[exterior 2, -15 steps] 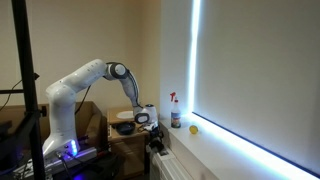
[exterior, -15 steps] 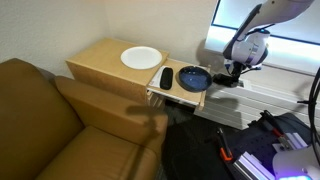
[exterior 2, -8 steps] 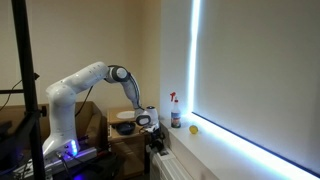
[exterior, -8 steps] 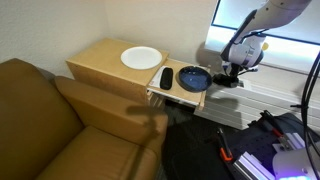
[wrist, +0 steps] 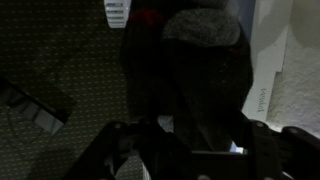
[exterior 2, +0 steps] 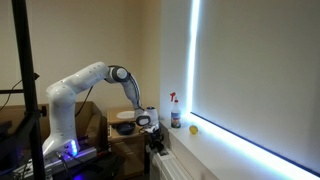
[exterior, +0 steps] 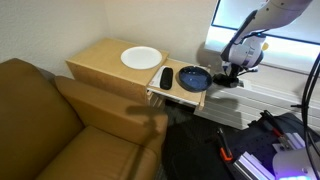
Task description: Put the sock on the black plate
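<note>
1. Dark oblong thing [exterior: 166, 78] lies on light shelf [exterior: 176, 98], just beside black plate [exterior: 194, 78], not on it.
2. Robot's gripper [exterior: 232, 72] hangs low on plate's opp. side, right at dark sock; jaws are parted, closing.
3. White plate [exterior: 141, 58] sits on wood table [exterior: 100, 60], beyond oblong thing from black plate.

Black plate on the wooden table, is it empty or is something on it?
Empty: the black plate shows only its own dark surface in an exterior view; a dark oblong thing lies beside it, apart.

Black sock [exterior: 166, 78], dark plate [exterior: 194, 78], white plate [exterior: 141, 57], tan table [exterior: 100, 58], brown sofa [exterior: 40, 120].
</note>
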`<action>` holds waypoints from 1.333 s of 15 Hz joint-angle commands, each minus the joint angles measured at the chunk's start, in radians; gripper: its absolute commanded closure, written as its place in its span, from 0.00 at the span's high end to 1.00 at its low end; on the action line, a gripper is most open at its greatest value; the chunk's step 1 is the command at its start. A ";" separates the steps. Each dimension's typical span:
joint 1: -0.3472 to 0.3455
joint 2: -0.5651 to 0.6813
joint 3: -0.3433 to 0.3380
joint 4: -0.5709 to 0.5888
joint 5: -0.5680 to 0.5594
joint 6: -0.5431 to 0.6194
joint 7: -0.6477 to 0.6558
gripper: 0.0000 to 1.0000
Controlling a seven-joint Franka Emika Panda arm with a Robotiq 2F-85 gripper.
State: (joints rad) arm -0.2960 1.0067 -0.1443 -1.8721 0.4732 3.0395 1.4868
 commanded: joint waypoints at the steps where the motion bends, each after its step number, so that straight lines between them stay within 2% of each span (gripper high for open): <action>1: -0.038 0.009 0.028 0.013 0.021 -0.006 -0.031 0.38; 6: -0.042 0.013 0.019 0.014 0.023 -0.013 -0.022 0.04; 9: -0.048 -0.021 0.019 -0.020 0.021 0.000 -0.035 0.00; 10: -0.062 -0.043 0.034 -0.042 0.017 0.013 -0.058 0.03; 12: -0.101 -0.125 0.067 -0.117 0.008 0.036 -0.133 0.01; 15: -0.204 -0.268 0.161 -0.244 0.006 0.057 -0.303 0.02; 16: -0.280 -0.332 0.230 -0.288 0.014 0.024 -0.377 0.02; 19: -0.407 -0.484 0.340 -0.404 0.069 -0.014 -0.535 0.02; 20: -0.473 -0.543 0.398 -0.450 0.046 -0.022 -0.544 0.02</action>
State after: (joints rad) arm -0.6233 0.6510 0.1274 -2.1622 0.5004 3.0690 1.0516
